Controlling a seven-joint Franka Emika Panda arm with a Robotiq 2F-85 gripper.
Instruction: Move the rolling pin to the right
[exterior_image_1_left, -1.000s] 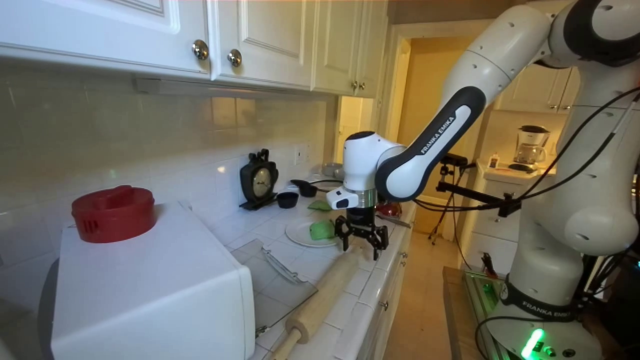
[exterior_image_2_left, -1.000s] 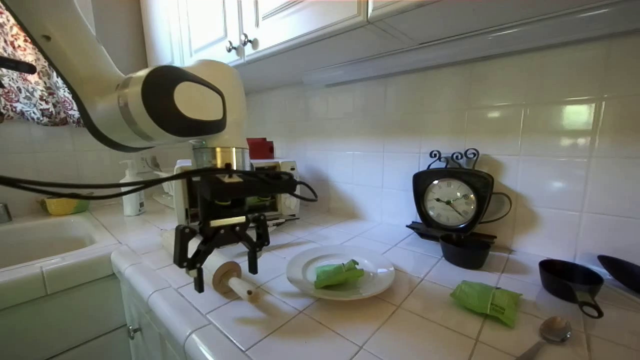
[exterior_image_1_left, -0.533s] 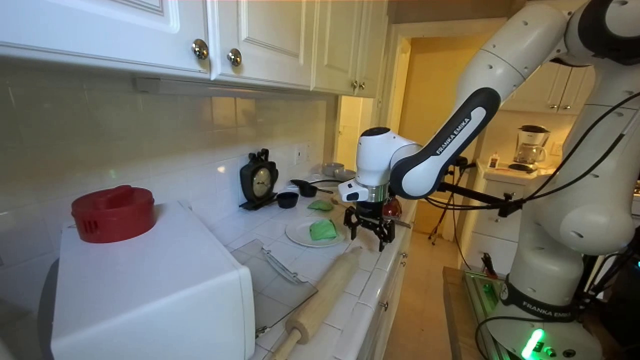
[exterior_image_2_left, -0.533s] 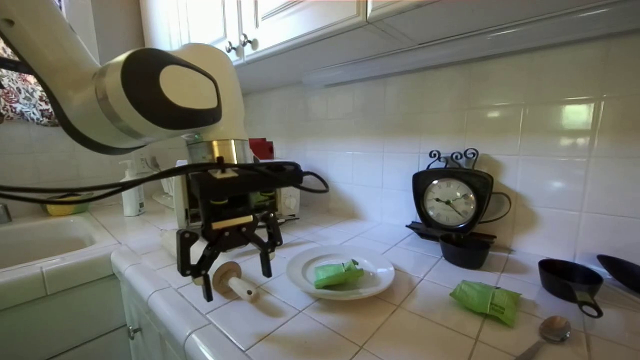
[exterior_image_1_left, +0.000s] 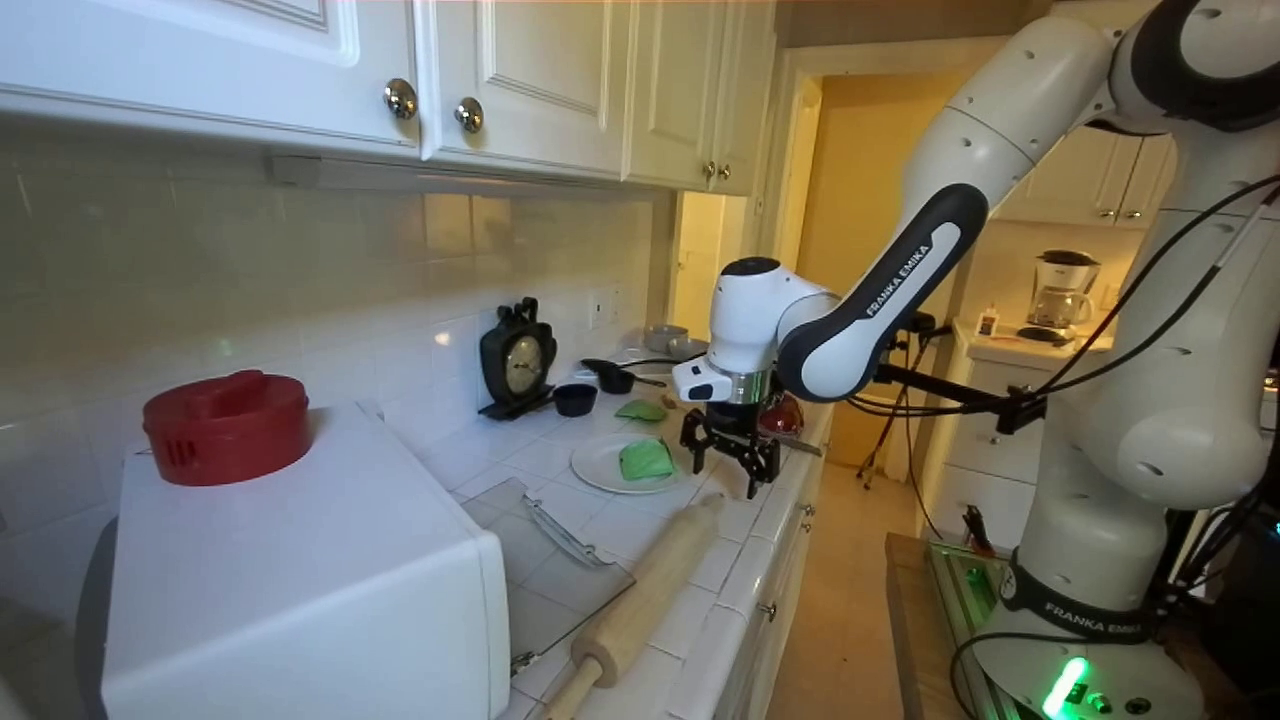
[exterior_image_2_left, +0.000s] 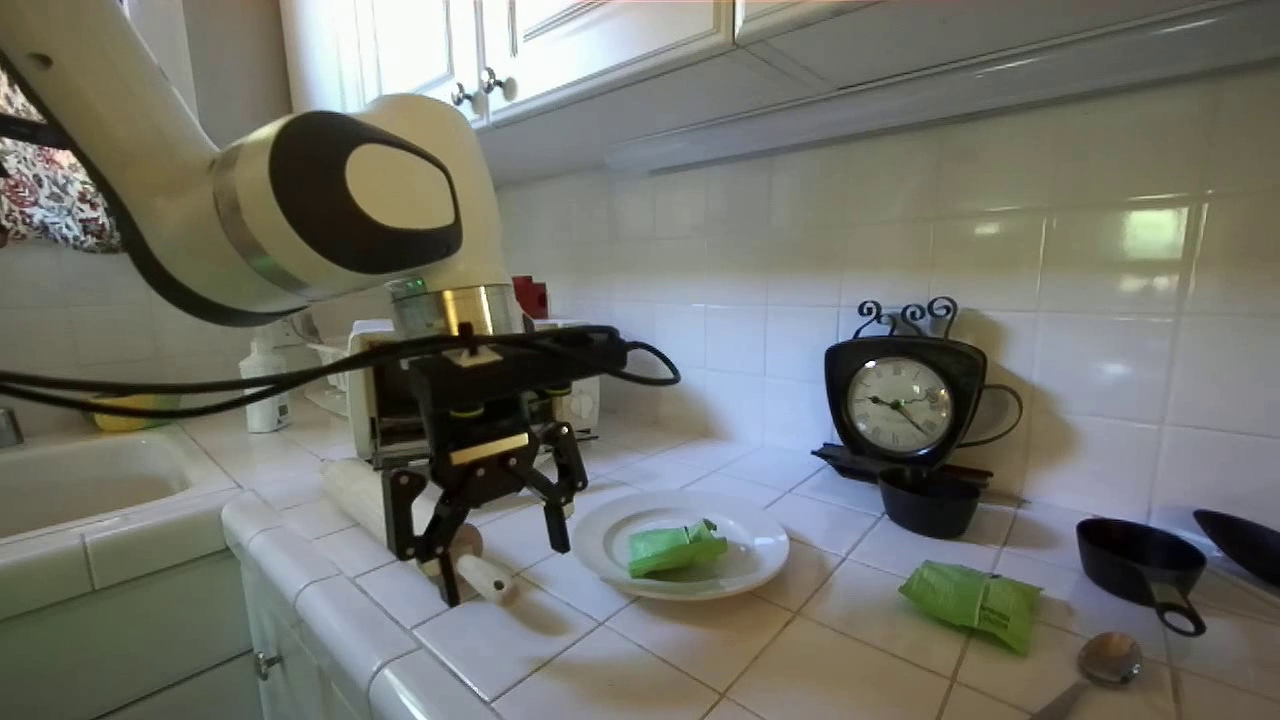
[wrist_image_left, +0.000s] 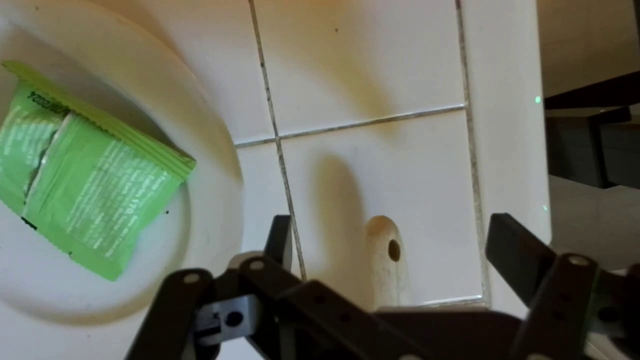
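The rolling pin, a pale wooden cylinder with narrow handles, lies on the tiled counter along its front edge. Its body (exterior_image_1_left: 650, 580) shows in an exterior view; in an exterior view its near handle (exterior_image_2_left: 487, 578) sticks out past the gripper, which hides part of the body. My gripper (exterior_image_1_left: 725, 482), also in an exterior view (exterior_image_2_left: 503, 565), is open and empty, above the counter near that handle end. In the wrist view the handle tip (wrist_image_left: 387, 260) appears between the spread fingers (wrist_image_left: 392, 240), without visible contact. The rest of the pin is hidden there.
A white plate (exterior_image_2_left: 600, 560) with a green packet (exterior_image_2_left: 678, 548) lies beside the handle. A glass panel (exterior_image_1_left: 550, 590) and a white appliance (exterior_image_1_left: 300, 560) flank the pin. A black clock (exterior_image_2_left: 905, 400), small black cups (exterior_image_2_left: 930, 500), another green packet (exterior_image_2_left: 975, 603) and a spoon (exterior_image_2_left: 1110, 660) are farther along.
My open gripper has shifted slightly along the counter near the pin's handle end, and toward the wall and plate. The rolling pin has not moved.
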